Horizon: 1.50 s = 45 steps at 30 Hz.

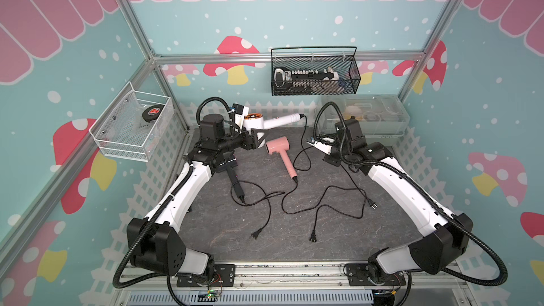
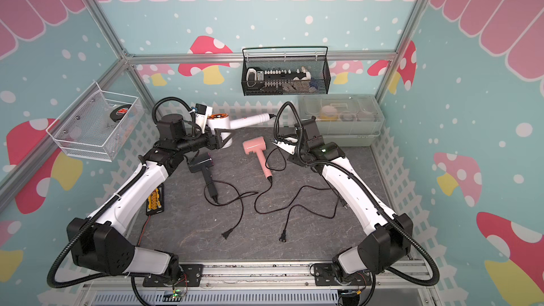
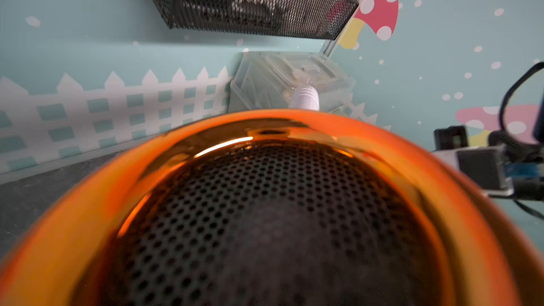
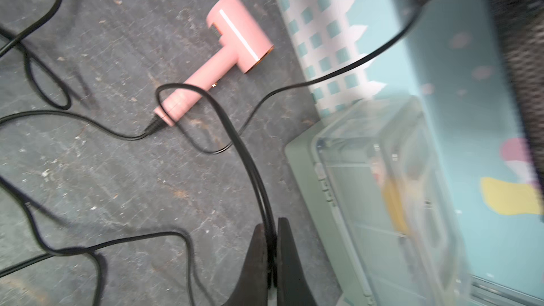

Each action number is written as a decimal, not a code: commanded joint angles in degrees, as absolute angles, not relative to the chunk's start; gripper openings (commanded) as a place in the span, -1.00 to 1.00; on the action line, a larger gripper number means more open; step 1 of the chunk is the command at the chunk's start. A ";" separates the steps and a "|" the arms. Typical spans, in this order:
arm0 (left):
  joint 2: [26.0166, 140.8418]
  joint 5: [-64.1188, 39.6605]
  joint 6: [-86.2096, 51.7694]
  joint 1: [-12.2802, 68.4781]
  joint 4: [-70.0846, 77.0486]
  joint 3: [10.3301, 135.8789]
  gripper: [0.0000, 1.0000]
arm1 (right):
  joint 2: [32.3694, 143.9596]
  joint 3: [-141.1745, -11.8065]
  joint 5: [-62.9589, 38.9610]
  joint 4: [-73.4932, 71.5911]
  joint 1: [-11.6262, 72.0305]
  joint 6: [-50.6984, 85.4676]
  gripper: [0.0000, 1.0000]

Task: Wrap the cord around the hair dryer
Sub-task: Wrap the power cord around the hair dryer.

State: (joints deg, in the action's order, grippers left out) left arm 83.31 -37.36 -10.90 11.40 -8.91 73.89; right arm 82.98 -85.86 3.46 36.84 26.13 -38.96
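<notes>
white wire basket (image 1: pixel 106 138): on the left wall; round black item inside, too small to identify.
left gripper (image 1: pixel 259 139): clamped across the barrel of the white hair dryer (image 1: pixel 276 122).
white hair dryer: carried clear of the mat (image 1: pixel 265 245) near the back wall, handle roughly level and aimed rightward.
left wrist view: filled by the orange rear rim and black perforated grille; white handle end just past the rim. Fingers out of sight here, so grip read from both top views only.
black hair dryer (image 1: pixel 231 169): flat on the mat beneath the left forearm, own lead curling toward the front.
pink hair dryer (image 1: pixel 278 147): flat at mat centre, handle toward the front, own lead trailing forward and right.
cord (image 1: pixel 300 139): leaves the white handle's end, drops to the mat, loops just beside the pink handle, climbs to the right gripper (image 4: pixel 273 248). Hangs free of barrel and handle, unwrapped.
right gripper: pressed together on the cord, raised just right of the pink dryer. Two strands side by side between the fingers, probably a doubled bight; view blurred.
black mesh basket (image 1: pixel 315 86): on the back wall.
clear bin (image 1: pixel 382 119): back right corner, behind the right gripper.
</notes>
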 commanded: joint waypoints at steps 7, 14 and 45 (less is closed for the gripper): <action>88.04 -42.22 -7.92 15.56 -4.17 75.26 -1.00 | 85.15 -102.54 1.20 35.75 26.20 -42.66 -1.00; 90.26 -45.79 -6.04 18.48 -3.97 73.83 -1.00 | 90.56 -111.75 6.42 35.59 26.18 -44.26 -1.00; 88.59 -59.81 -11.35 30.33 11.46 65.07 -1.00 | 108.20 -128.79 0.36 42.27 18.59 -38.75 -1.00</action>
State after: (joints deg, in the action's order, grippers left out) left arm 91.37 -54.65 -5.69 30.59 -1.96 66.24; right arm 107.98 -130.50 6.52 41.30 19.86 -43.13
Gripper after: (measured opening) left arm 0.722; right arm 0.048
